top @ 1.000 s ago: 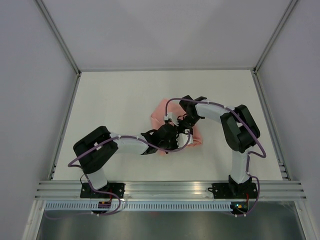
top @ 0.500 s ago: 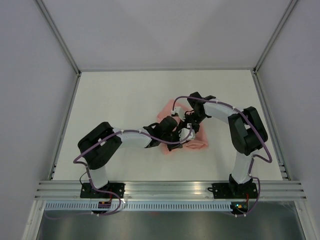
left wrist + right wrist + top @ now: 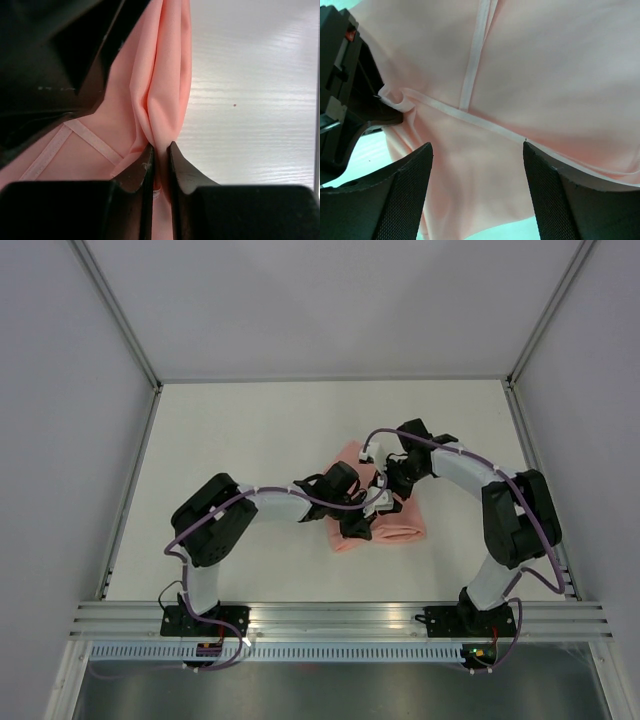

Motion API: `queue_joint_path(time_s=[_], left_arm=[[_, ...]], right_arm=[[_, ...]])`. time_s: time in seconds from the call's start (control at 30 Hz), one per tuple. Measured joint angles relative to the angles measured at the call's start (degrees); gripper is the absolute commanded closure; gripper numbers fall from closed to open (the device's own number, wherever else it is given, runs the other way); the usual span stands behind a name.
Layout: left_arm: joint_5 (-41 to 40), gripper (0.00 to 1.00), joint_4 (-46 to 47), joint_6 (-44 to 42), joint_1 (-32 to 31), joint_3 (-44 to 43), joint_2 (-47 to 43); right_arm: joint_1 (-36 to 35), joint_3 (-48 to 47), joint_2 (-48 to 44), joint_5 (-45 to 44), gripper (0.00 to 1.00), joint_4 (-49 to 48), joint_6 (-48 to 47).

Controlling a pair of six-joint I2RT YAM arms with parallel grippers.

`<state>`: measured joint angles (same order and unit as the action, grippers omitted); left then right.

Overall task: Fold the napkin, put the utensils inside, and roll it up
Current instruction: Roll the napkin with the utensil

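The salmon-pink napkin [image 3: 403,526] lies bunched in the middle of the white table, partly under both grippers. My left gripper [image 3: 357,524] is shut on a raised fold of the napkin [image 3: 165,75]; in the left wrist view the cloth is pinched between the gripper's [image 3: 160,150] two dark fingers. My right gripper [image 3: 392,484] hovers just over the napkin [image 3: 545,65]. Its gripper [image 3: 477,150] jaws stand wide open with only cloth under them, and a hemmed seam crosses the cloth. The left gripper's black body [image 3: 345,100] is close by in the right wrist view. The utensils are out of view.
The white table [image 3: 230,440] is bounded by grey walls at the left, right and back. An aluminium rail [image 3: 340,615] runs along the near edge, where both arm bases stand. The two arms meet over the napkin, wrists almost touching.
Both grippers and the napkin have shifted right. The right gripper's jaws have spread open and let go of the cloth. The left stays shut on its fold.
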<state>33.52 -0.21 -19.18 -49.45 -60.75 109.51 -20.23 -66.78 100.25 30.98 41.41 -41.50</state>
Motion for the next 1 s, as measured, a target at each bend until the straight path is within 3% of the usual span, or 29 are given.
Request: queue_joint_path(time_s=[0.23, 0.6, 0.87, 1.0], left_arm=[[5.8, 0.98, -1.4, 0.0, -0.1, -4.3, 1.6], [5.3, 0.98, -1.6, 1.9, 0.9, -5.3, 3.3], [2.5, 0.98, -1.9, 4.8, 3.2, -6.4, 4.3], [4.8, 0.98, -5.4, 5.6, 4.9, -5.5, 4.1]], right_arm=[[3.8, 5.8, -6.5, -1.2, 0.18, -5.0, 1.9], [4.7, 4.5, -3.0, -1.6, 0.17, -5.8, 5.4], [4.8, -3.0, 4.4, -2.4, 0.17, -5.2, 9.0], [10.6, -10.3, 8.2, -4.0, 0.17, -6.3, 12.9]])
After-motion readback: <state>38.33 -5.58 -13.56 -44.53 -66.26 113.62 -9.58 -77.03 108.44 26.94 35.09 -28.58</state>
